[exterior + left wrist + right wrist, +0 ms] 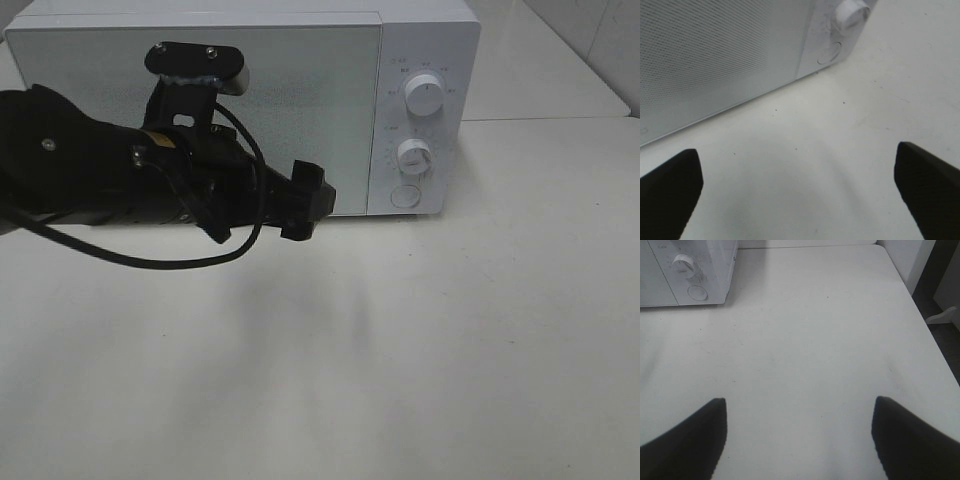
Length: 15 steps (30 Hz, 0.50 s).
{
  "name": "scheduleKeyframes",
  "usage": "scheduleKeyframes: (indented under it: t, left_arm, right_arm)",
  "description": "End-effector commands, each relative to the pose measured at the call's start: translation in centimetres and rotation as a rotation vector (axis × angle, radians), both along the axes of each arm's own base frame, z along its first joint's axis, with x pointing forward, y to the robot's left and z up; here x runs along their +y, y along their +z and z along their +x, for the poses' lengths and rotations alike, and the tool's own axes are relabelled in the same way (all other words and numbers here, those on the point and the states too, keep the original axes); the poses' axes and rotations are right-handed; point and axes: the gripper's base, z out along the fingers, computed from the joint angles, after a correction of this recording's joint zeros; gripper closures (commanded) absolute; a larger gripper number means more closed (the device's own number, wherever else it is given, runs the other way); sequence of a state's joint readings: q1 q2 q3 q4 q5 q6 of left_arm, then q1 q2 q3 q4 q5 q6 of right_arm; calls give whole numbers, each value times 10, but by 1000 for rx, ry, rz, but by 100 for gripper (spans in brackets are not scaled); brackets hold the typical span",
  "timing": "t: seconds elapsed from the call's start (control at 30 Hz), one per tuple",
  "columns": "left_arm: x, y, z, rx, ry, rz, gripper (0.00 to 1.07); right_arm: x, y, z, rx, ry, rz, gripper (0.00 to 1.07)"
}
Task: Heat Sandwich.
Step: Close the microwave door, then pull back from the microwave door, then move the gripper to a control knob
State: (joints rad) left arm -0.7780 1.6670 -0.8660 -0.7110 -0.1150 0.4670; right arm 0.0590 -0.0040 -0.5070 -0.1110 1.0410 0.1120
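The left claw [308,205], black, hangs just in front of the shut door of the white microwave [200,100]. Its jaws are wide apart and hold nothing. The right claw [799,401] is also spread wide and empty, above the white desk [815,315]. Where the sandwich is, I cannot tell.
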Motion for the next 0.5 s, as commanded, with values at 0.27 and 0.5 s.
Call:
scheduleKeyframes:
  t: [0.27,0.5]
  left_arm:
    - [4,14,-27,121,-203,77,5]
    - [38,15,-24,346,-168,108,5]
  right_arm:
    - [0,0,-4,-29,-7,-5,31]
    - [0,0,-4,-29,-7,-5,31]
